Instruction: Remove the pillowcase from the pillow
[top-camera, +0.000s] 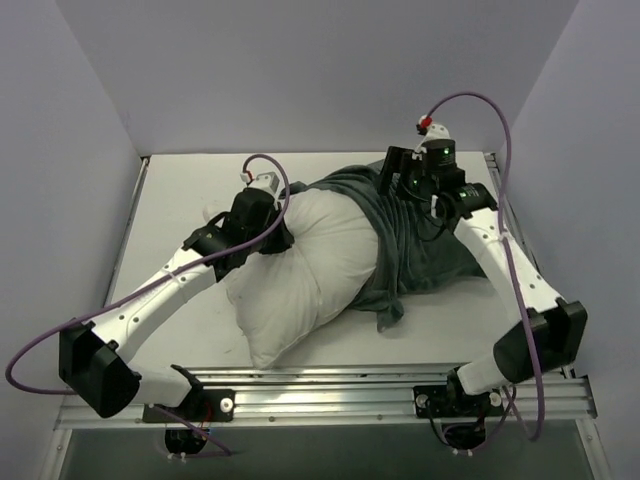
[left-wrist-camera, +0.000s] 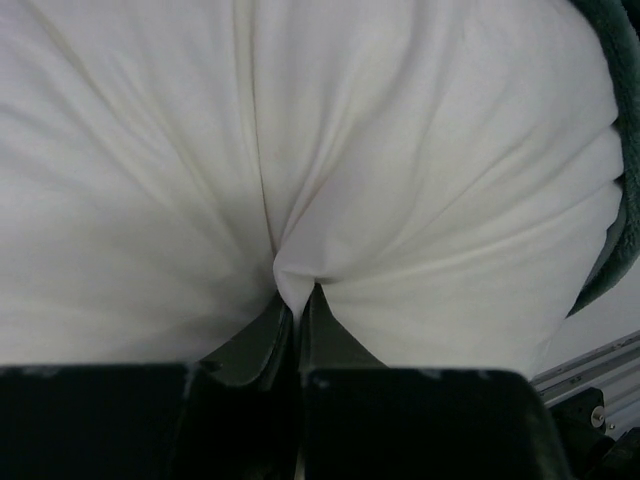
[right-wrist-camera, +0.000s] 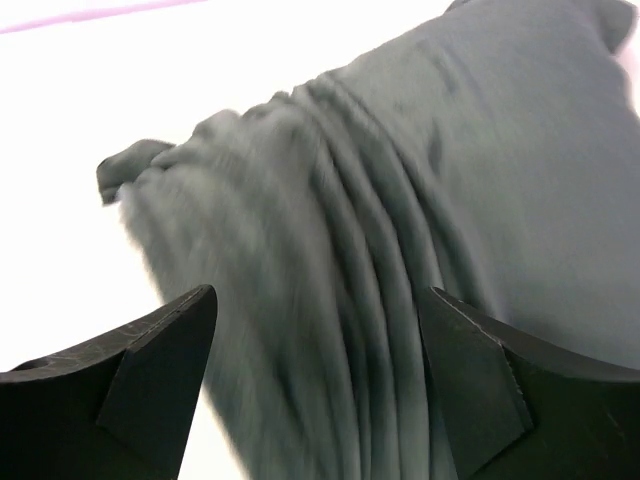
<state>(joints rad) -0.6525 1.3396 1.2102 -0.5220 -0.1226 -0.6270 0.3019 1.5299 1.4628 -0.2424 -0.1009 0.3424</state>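
The pillow (top-camera: 310, 265) lies mostly bare at the table's (top-camera: 180, 190) centre, the left gripper (left-wrist-camera: 297, 300) clamped on a pinch of its 10 o'clock side, the pillowcase (top-camera: 425, 250) bunched over its 2 o'clock end beneath the right gripper (right-wrist-camera: 315, 295), jaws apart.

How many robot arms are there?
2. The left arm comes from the near left, the left gripper pinching the white pillow. The right arm comes from the near right, over the grey pillowcase.
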